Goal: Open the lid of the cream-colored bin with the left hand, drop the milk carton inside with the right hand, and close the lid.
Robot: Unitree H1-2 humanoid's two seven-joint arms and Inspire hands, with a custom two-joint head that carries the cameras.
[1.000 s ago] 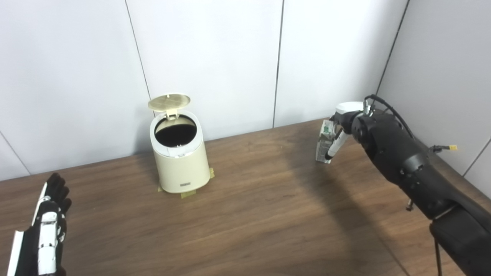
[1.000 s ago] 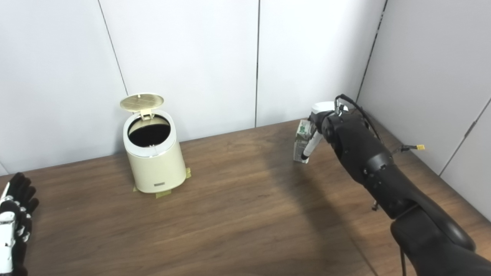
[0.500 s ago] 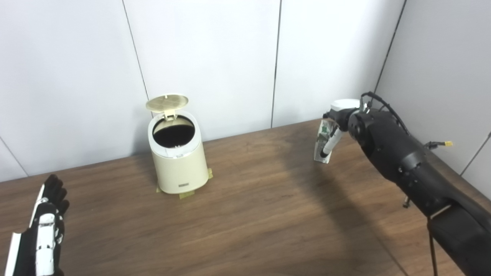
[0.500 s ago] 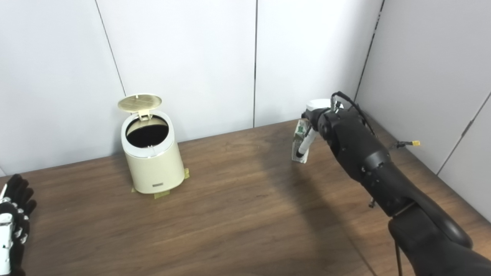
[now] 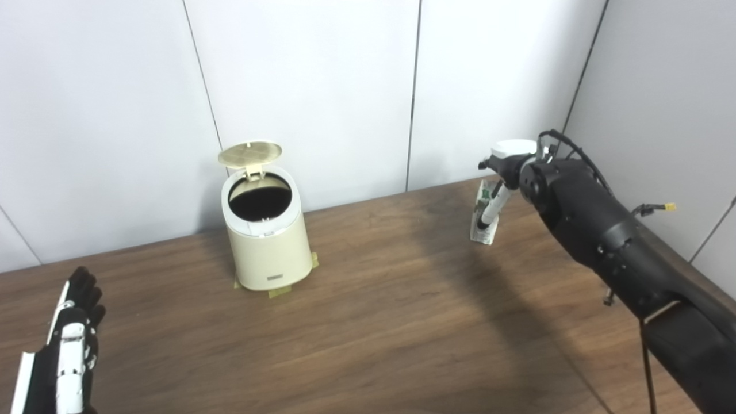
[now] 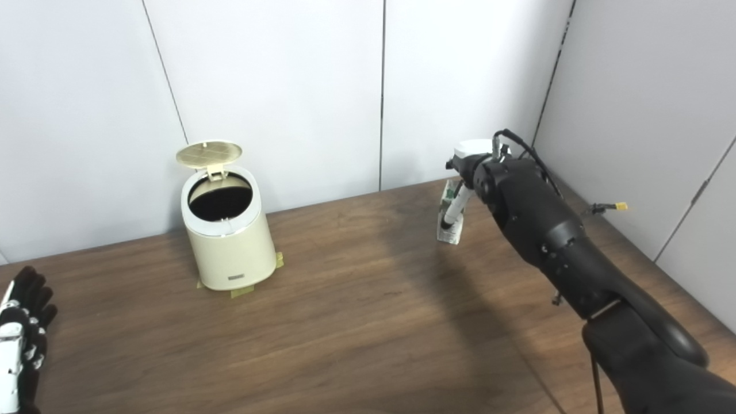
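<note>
While its lid (image 5: 250, 153) stands raised, bin (image 5: 266, 247) dark inside; right hand (image 5: 501, 187) part open at milk carton (image 5: 484, 221).

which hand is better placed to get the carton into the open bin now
Right. The right hand is already at the milk carton on the table's right side, and the cream-colored bin stands with its lid up. The left hand hovers open and empty at the near left edge.

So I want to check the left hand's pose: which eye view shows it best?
The left eye view: the left hand shows there from fingertips down past the wrist, fingers straight, holding nothing. The right eye view crops it at the picture's left edge, so only part shows.
</note>
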